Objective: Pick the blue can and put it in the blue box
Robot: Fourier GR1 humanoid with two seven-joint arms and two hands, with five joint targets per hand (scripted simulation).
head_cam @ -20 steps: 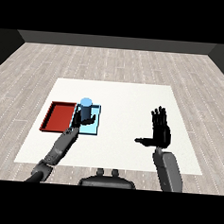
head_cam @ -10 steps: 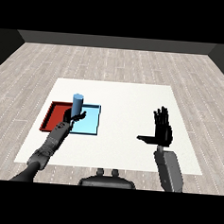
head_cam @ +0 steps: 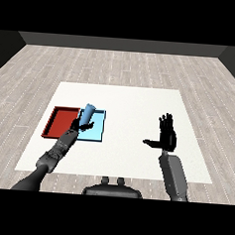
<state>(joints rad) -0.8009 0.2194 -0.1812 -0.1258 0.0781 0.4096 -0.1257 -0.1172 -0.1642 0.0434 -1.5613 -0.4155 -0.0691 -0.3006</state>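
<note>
Risk: the tilted blue can (head_cam: 88,113), held in the left hand (head_cam: 83,125) over the blue box (head_cam: 97,132), may topple on release. Right hand (head_cam: 166,137) hangs open, fingers straight.

White table (head_cam: 140,106), red tray (head_cam: 62,122) at its left, grey plank floor (head_cam: 123,65)

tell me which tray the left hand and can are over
The light blue tray, the right one of the pair. The left hand holds the tilted blue can over it; the red tray lies beside.
</note>
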